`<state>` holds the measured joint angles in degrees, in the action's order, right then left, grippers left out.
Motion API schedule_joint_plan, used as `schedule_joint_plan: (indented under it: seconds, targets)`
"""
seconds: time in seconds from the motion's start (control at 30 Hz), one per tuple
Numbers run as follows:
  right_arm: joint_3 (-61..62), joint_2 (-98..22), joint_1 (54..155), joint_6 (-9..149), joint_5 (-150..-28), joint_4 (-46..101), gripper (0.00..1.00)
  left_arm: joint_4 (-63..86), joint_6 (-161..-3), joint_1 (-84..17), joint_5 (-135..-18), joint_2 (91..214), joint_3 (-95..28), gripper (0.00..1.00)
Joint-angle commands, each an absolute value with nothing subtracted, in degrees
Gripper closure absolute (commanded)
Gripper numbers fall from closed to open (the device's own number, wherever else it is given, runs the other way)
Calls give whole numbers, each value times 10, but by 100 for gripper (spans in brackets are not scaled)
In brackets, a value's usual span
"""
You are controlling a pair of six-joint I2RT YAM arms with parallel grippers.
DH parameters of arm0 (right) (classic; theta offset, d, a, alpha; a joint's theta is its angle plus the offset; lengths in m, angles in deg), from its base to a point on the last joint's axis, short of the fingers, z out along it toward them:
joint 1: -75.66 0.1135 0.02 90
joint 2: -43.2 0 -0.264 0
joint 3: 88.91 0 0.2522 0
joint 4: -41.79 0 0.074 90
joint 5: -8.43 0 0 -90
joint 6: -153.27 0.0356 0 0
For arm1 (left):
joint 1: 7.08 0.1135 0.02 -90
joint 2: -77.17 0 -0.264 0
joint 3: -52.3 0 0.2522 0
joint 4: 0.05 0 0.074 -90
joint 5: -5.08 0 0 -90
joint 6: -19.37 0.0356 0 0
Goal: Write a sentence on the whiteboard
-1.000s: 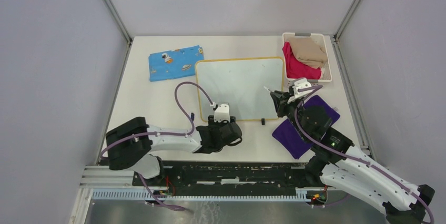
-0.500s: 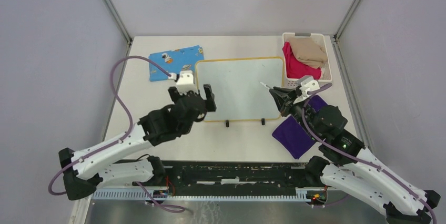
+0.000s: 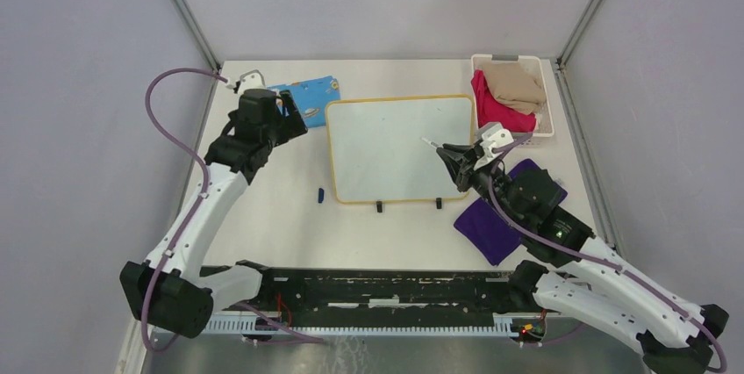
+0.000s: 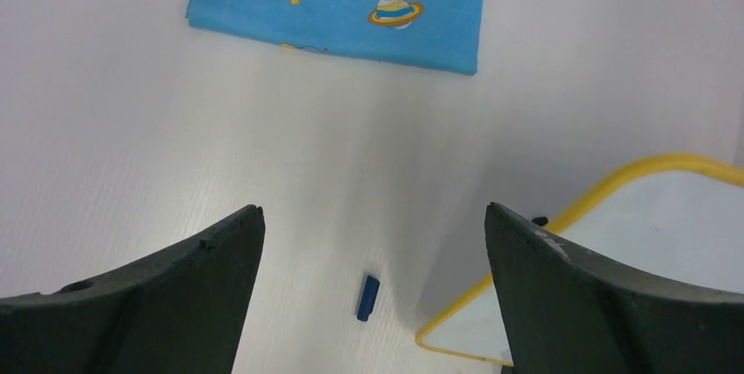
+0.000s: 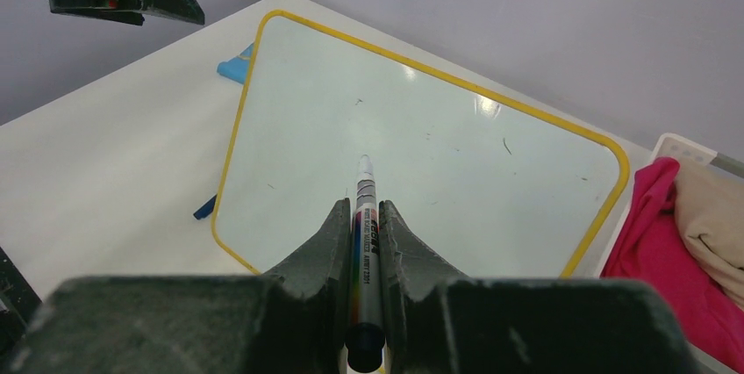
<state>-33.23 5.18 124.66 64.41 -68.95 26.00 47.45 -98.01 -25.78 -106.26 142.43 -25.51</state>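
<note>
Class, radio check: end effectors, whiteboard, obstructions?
Left end effector open, empty. Right end effector shut on marker over whiteboard. No writing yet. Small blue piece beside whiteboard, not blocking.

Overhead, the left claw [image 3: 285, 121] covers the left end of the blue cloth [image 3: 314, 93], and the right arm [image 3: 544, 216] hides part of the purple cloth [image 3: 478, 229]. The whiteboard [image 4: 667, 216] runs off the left wrist picture's right edge. Print on the marker [image 5: 364, 207] is too small to read.
</note>
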Motion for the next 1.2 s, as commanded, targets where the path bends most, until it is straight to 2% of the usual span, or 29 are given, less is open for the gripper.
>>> schedule_joint_plan:
  seconds: [0.0, 0.13, 0.27, 0.37, 0.53, 0.73, 0.9, 1.17]
  targets:
    - [-322, 39, 1245, 638, -708, 311, 100, 392, -1034, -200, -1000, 1421, -261, 0]
    - [-313, 26, 1245, 637, -711, 301, 100, 316, -1011, -197, -1060, 1376, -220, 0]
    - [-317, 18, 1244, 621, -704, 307, 100, 195, -931, -197, -1023, 1344, -160, 0]
    - [-326, 18, 1245, 623, -695, 319, 100, 192, -925, -197, -1023, 1356, -156, 0]
    - [-339, 14, 1245, 625, -686, 335, 100, 89, -982, -194, -864, 1364, -82, 0]
    - [-345, 27, 1245, 619, -681, 338, 100, -28, -1119, -111, -770, 1354, 23, 0]
    - [-360, 40, 1245, 617, -679, 346, 100, -55, -1088, -98, -695, 1373, 20, 0]
    - [-354, 24, 1246, 631, -709, 358, 100, -190, -1062, -93, -476, 1440, 12, 0]
